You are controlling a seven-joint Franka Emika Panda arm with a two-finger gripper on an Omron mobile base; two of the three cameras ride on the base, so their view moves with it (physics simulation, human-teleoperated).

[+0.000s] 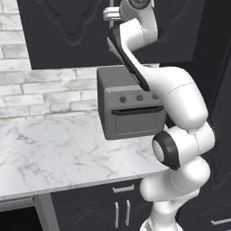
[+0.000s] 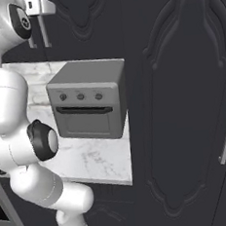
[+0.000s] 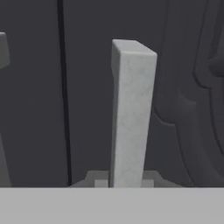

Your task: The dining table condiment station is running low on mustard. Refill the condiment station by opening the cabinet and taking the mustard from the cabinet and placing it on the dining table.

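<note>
The jaws are clamped on the silver bar handle (image 3: 131,113) of the cabinet (image 1: 67,31), which runs up the middle of the hand view just in front of the dark raised-panel door, with the seam between the two doors close to one side of it and the edge of the second door's handle (image 3: 3,50) at the frame's margin. In the base views the gripper (image 2: 40,8) sits high against the cabinet front, the white arm reaching up to it over the bench (image 1: 54,149). As I judge it, the step in hand is the very first one: opening the cabinet, with the grip taken and the pull not yet made, since both doors lie flat and shut. The next move calls for drawing the handle back along the door's swing, keeping the hand turning with the hinge so the bar does not slip from the jaws, and clearing the grey toaster oven (image 1: 133,106) that stands on the marble bench just below. As for containers, the cabinet is closed, so its contents cannot be seen; the mustard is presumably inside, behind these doors. The toaster oven's door is shut too, and what it holds, if anything, cannot be told.
</note>
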